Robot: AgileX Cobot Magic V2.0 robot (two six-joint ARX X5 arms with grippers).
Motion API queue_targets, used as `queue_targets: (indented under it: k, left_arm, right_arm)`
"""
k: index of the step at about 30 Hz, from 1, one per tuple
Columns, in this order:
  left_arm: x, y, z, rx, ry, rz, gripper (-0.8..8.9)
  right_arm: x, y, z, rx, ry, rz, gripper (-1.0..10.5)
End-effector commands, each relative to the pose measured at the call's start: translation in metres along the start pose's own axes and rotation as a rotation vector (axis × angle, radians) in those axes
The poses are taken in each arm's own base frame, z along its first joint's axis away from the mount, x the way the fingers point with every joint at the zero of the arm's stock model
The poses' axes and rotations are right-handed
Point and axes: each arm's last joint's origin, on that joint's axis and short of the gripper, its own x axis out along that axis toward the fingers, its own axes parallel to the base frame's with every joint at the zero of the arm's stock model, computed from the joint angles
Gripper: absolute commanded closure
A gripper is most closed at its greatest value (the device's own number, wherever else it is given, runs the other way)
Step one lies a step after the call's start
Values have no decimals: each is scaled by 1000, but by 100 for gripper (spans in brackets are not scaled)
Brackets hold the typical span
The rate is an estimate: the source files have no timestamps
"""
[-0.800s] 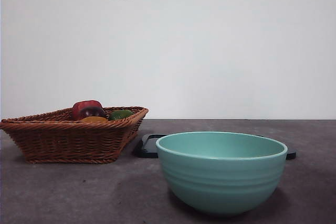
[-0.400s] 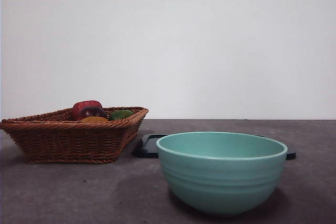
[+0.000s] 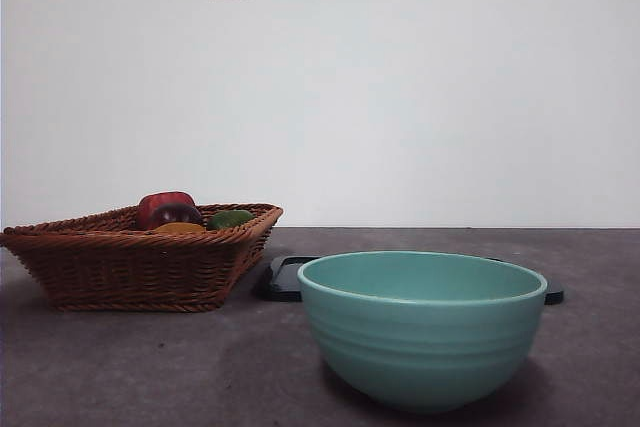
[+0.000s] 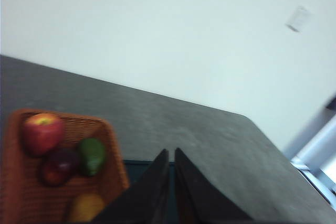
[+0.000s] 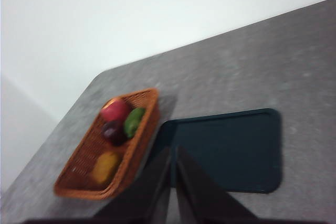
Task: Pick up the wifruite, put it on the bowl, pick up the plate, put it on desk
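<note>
- Over in the wicker basket (image 5: 84,174) sits the wifruite (image 5: 104,167), untouched, so step one hasn't started.
- Both the left gripper (image 4: 170,156) and right gripper (image 5: 172,154) hang high, jaws nearly closed, empty.
- Next move, I'd guess: open up and drop onto it, then carry it to the bowl (image 3: 422,330).

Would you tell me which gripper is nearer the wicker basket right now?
Probably left, hedged: the left gripper looks close beside the wicker basket, while the right gripper views it from farther off.

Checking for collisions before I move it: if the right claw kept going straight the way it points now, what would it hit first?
Probably the white wall behind the table: the right claw is shut and points nearly level, so it would pass over the tray. Depth is unclear, so that is a guess.
</note>
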Motion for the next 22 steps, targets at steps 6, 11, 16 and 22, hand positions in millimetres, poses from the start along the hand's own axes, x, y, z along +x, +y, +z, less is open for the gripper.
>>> queue_targets:
  k: [6,11,16,22]
  left_arm:
    - [16,-13,24,121,190,-150,796]
    - [27,-15,28,146,308,-191,797]
    - [37,-15,26,137,451,-189,796]
    - [47,-17,22,137,526,-211,791]
  right_arm:
    - [2,22,32,-113,119,92,937]
    - [2,32,40,-198,234,109,937]
    - [0,39,41,-260,270,163,937]
    - [0,40,40,-266,277,181,936]
